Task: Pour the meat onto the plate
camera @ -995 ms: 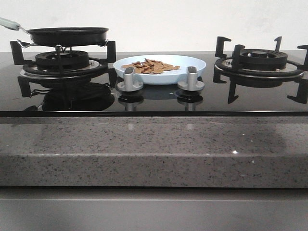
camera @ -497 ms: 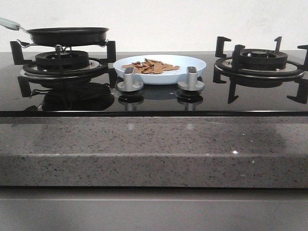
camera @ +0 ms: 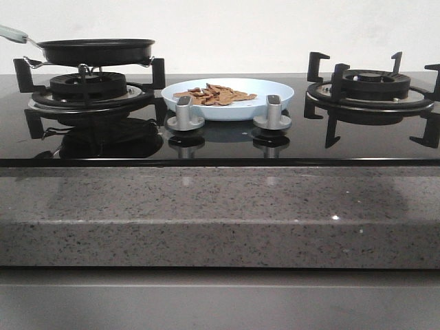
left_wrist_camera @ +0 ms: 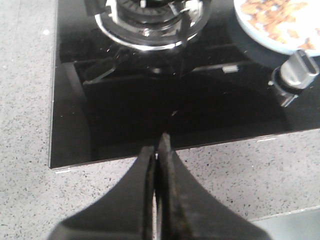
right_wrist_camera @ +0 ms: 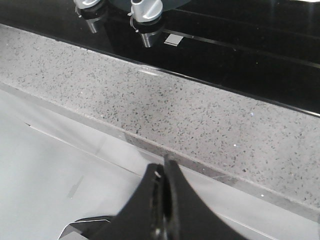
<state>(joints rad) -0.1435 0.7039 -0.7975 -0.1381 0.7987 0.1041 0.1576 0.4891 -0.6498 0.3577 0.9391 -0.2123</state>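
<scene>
The pale blue-white plate point(camera: 229, 98) sits on the black glass hob between the two burners, with a loose heap of reddish-brown meat point(camera: 214, 95) on it. Part of the plate point(left_wrist_camera: 260, 30) and the meat point(left_wrist_camera: 272, 15) also shows in the left wrist view. My left gripper point(left_wrist_camera: 157, 150) is shut and empty, hovering over the stone counter at the hob's front edge. Over the counter's front ledge, away from the hob, my right gripper point(right_wrist_camera: 162, 170) is shut on nothing. Neither gripper appears in the front view.
A black frying pan point(camera: 96, 51) with a pale handle point(camera: 14, 33) rests on the left burner point(camera: 89, 89). The right burner point(camera: 371, 89) is bare. Two silver knobs point(camera: 184, 114) point(camera: 273, 113) stand in front of the plate. A speckled stone counter point(camera: 220, 213) runs along the front.
</scene>
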